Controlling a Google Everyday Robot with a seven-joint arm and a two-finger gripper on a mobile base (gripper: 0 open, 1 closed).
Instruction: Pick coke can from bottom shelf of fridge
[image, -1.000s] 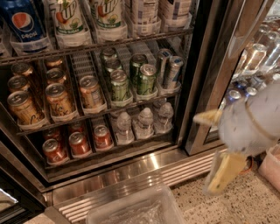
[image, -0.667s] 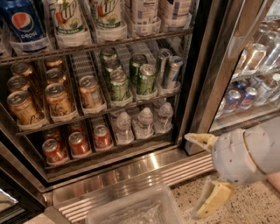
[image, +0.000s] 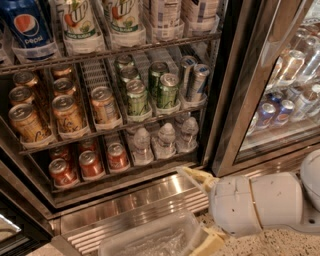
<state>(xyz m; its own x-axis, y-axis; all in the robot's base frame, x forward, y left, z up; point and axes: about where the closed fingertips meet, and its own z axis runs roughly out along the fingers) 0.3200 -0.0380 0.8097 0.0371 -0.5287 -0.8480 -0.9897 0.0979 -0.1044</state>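
The fridge stands open, with racks of drinks inside. Several red coke cans stand on the bottom shelf at its left; the front three are at left, middle and right. My gripper hangs low in front of the fridge's steel sill, right of and below the cans. It is open and empty. One pale finger points at the sill and the other is near the floor.
Small water bottles fill the right of the bottom shelf. Gold cans and green cans stand on the rack above. The closed glass door is at the right. A clear plastic bin lies on the floor below the sill.
My gripper and arm have moved left and down, from beside the glass door to low in front of the fridge's sill. The cans have not moved.
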